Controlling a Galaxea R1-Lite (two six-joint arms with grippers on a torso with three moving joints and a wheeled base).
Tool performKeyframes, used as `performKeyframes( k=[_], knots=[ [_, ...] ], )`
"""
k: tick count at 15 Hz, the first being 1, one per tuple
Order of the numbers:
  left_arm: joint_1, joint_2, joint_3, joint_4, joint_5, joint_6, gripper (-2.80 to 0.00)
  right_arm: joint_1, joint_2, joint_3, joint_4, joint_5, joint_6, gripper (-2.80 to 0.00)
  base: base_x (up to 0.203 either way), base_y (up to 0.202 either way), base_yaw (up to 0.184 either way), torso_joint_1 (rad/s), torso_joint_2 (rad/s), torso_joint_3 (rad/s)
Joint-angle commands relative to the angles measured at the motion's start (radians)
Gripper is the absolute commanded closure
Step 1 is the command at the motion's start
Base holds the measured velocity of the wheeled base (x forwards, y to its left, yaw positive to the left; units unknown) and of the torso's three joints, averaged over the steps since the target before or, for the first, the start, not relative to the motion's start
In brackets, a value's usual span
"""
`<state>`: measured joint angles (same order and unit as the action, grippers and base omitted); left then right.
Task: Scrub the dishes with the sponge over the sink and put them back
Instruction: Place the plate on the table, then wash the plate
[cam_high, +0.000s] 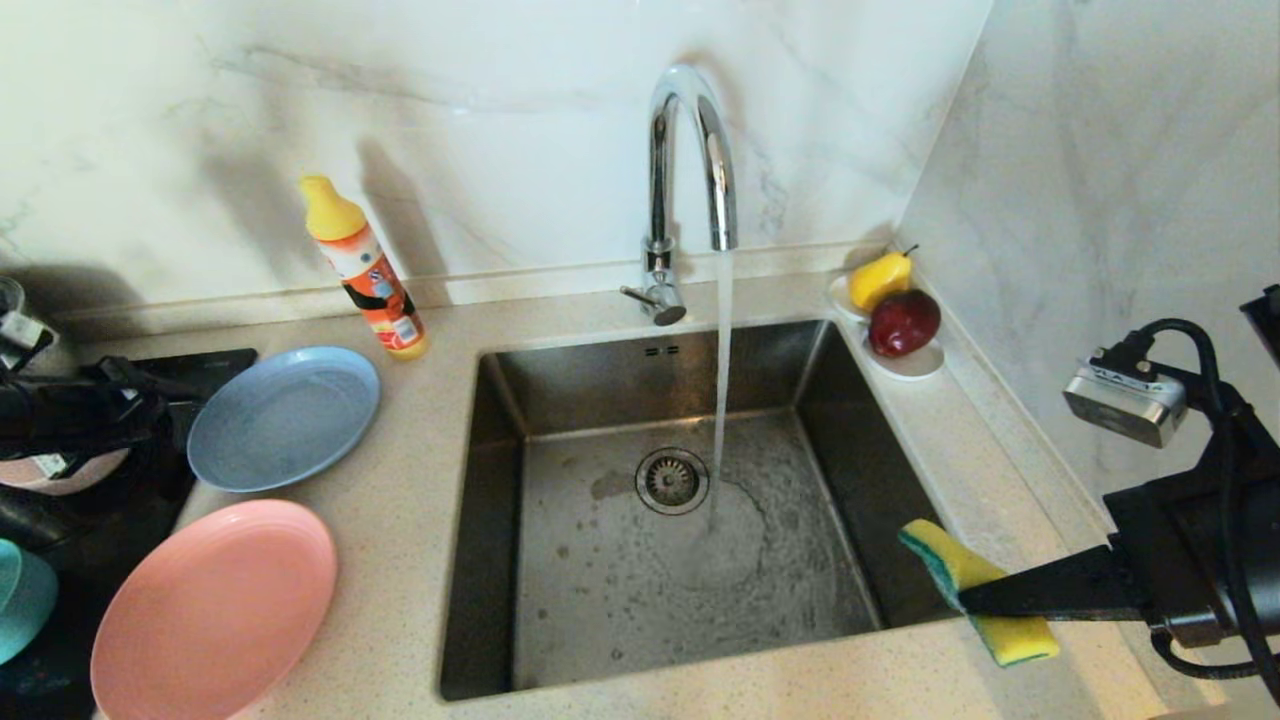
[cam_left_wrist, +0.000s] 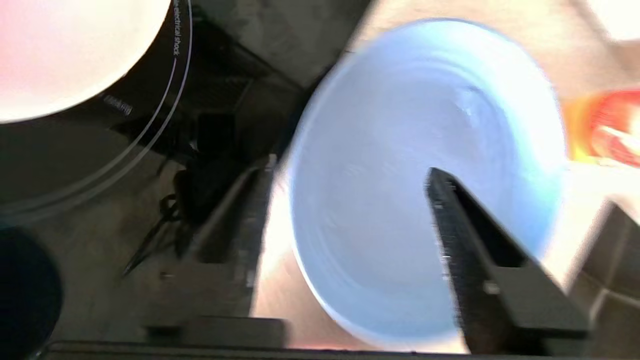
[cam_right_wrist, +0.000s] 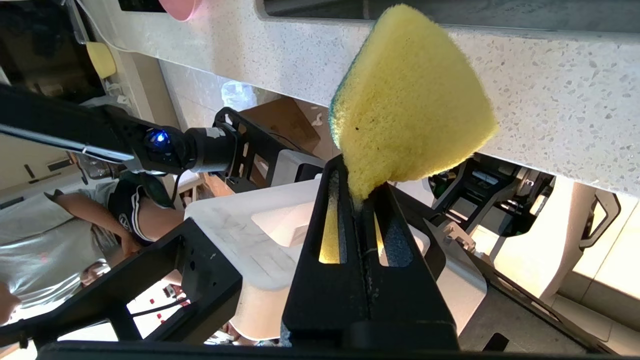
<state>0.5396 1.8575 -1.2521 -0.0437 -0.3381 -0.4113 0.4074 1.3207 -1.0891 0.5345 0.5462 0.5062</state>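
We are looking down at a speckled beige tabletop (cam_high: 400, 530) backed by pale marble walls, with the sink (cam_high: 500, 500) set into it and water running from the chrome faucet (cam_high: 690, 150) beside the drain. The grey-blue plate (cam_high: 283, 417) and the pink plate (cam_high: 215, 610) are lying on the tabletop left of the sink, near an orange bottle (cam_high: 365, 270). A white dish (cam_high: 915, 365) holding a pear (cam_high: 880, 280) and an apple (cam_high: 904, 322) is sitting in the far right corner.

Our right hand (cam_right_wrist: 361, 200) is hanging over the sink's right rim, clamped on the bent sponge (cam_high: 975, 590). Our left hand (cam_left_wrist: 350, 185) is hovering over the grey-blue plate with its fingers (cam_left_wrist: 452, 225) apart, holding nothing.

The teal bowl (cam_high: 20, 600) is cut off at the left edge, and the pale pink bowl (cam_high: 50, 470) is mostly hidden behind our left arm. The left wrist view is blurring.
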Motion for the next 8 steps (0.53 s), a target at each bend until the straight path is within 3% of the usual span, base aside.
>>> performKeyframes(
  k=[1, 2, 3, 6, 8],
  knots=[
    [0.001, -0.134, 0.004, 0.116, 0.003, 0.040, -2.80, -0.001, -0.009, 0.002, 0.004, 0.001, 0.005, 0.00, 0.000, 0.000, 0.000, 0.000, 0.00, 0.000],
    [0.002, -0.177, 0.009, 0.200, 0.005, 0.095, -2.80, -0.001, -0.011, 0.012, 0.003, 0.001, 0.005, 0.00, 0.000, 0.000, 0.000, 0.000, 0.00, 0.000],
    [0.006, -0.202, 0.017, 0.288, 0.014, 0.154, 0.00, -0.001, -0.014, 0.015, 0.002, 0.001, 0.005, 0.00, 0.000, 0.000, 0.000, 0.000, 0.00, 0.000],
    [0.019, -0.224, 0.050, 0.504, 0.141, 0.354, 0.00, -0.001, -0.011, 0.023, 0.004, 0.001, 0.005, 0.00, 0.000, 0.000, 0.000, 0.000, 0.00, 0.000],
    [0.020, -0.226, 0.123, 0.513, 0.170, 0.379, 0.00, -0.001, -0.012, 0.033, 0.003, 0.000, 0.005, 0.00, 0.000, 0.000, 0.000, 0.000, 0.00, 0.000]
  ],
)
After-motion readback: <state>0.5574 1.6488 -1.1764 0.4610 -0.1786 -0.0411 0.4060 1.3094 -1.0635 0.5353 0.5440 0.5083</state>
